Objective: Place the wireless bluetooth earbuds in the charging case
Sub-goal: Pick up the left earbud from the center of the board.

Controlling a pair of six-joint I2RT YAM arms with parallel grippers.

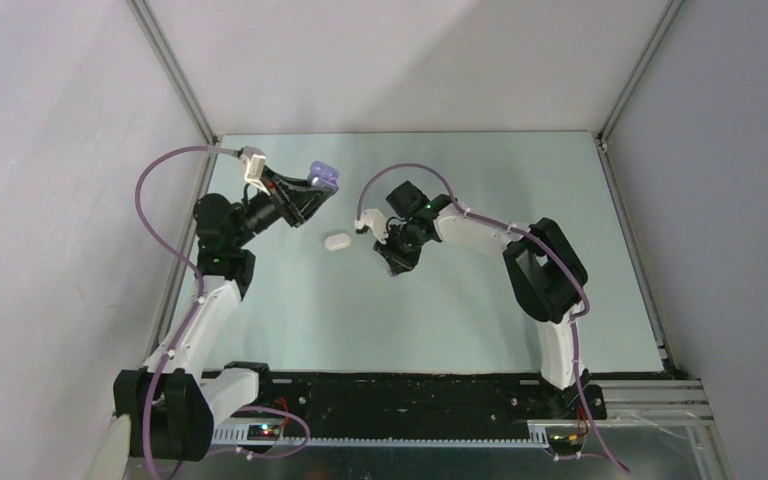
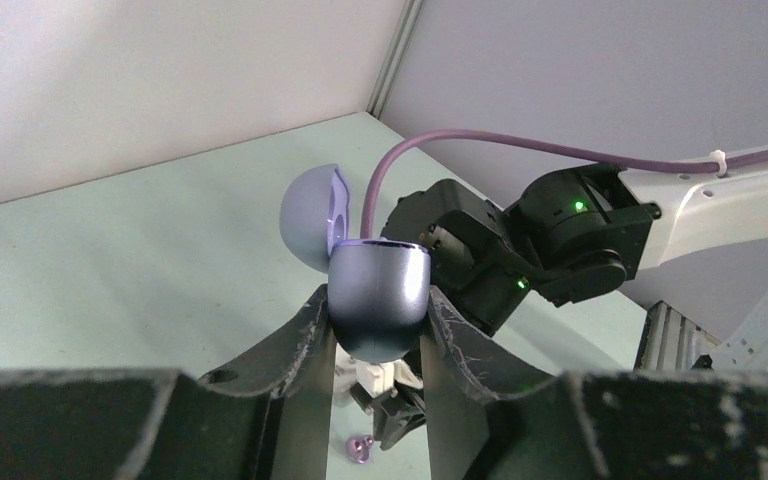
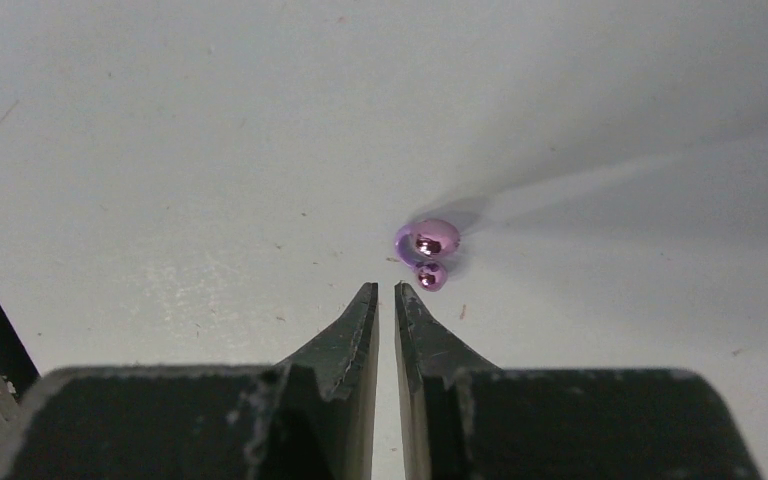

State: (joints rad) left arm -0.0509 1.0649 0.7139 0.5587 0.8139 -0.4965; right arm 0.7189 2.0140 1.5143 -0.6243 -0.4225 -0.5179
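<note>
My left gripper (image 1: 317, 187) is shut on the purple charging case (image 1: 326, 177) and holds it above the table with its lid open. In the left wrist view the case (image 2: 380, 300) sits between the fingers, with the lid (image 2: 310, 215) tipped back to the left. My right gripper (image 1: 397, 262) points down at the table, its jaws almost closed with nothing between them (image 3: 386, 288). One purple earbud (image 3: 427, 245) lies on the table just beyond its right fingertip; it also shows in the left wrist view (image 2: 362, 448). The white earbuds and the other purple one are not visible.
A closed white case (image 1: 336, 241) lies on the table between the two grippers. The right arm (image 2: 560, 235) is off to the right of the held case. Enclosure walls stand at the left, back and right.
</note>
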